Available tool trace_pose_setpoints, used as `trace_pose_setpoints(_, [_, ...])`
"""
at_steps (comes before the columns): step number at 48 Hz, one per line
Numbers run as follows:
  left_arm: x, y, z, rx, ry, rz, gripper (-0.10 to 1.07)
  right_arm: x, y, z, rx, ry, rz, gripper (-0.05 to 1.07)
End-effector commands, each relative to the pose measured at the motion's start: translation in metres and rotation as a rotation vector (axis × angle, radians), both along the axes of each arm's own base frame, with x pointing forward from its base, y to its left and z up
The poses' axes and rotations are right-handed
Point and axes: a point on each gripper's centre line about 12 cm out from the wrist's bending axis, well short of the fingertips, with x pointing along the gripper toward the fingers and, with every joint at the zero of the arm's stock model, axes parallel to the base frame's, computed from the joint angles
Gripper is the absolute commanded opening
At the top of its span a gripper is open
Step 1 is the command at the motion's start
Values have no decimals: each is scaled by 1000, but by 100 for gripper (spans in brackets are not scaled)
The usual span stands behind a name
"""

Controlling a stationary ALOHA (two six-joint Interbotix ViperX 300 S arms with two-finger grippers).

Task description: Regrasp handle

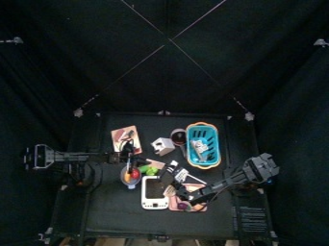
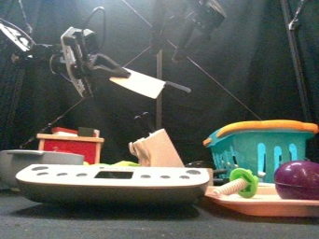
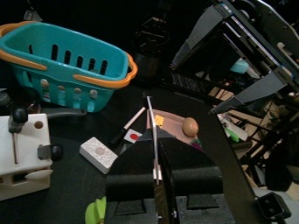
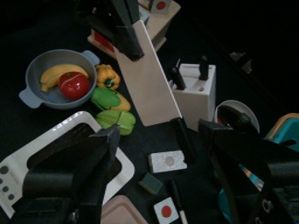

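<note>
A toy knife with a pale flat blade (image 2: 141, 85) and a dark handle (image 2: 180, 88) hangs in the air above the table. My left gripper (image 2: 115, 69) is shut on the blade's far end and holds it out to the right. In the left wrist view the blade (image 3: 156, 144) runs edge-on between the jaws. In the right wrist view the blade (image 4: 149, 77) slants toward my right gripper (image 4: 158, 164). The right gripper is open and empty, and the handle (image 4: 190, 133) reaches the gap between its jaws without touching them.
A teal basket with an orange rim (image 2: 256, 145) stands at the right. A white toy stove (image 2: 112, 182), a red box (image 2: 73, 146), a purple toy vegetable and a grey bowl of fruit (image 4: 61, 79) lie below. A white knife block (image 4: 198, 80) stands near.
</note>
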Motion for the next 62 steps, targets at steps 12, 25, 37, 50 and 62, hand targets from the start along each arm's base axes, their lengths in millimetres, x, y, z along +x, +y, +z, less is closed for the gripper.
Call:
trace_pose_setpoints(12, [0,-8,2,121,8,-92,30,-17,-3,68,260,-362,85,100])
trace_pose_setpoints(25, [-10,-19,-2,244,32,-186,30,-37,-23,21,579,-428,204,100])
trace_pose_setpoints(37, [-16,-20,0,242,22,-180,30,-54,-39,-22,505,-331,251,100])
trace_pose_setpoints(50, [-15,-21,2,235,13,-178,30,-41,-48,-42,375,-261,266,100])
trace_pose_setpoints(62, [-14,-20,4,217,5,-165,30,-26,-60,-52,345,-237,240,98])
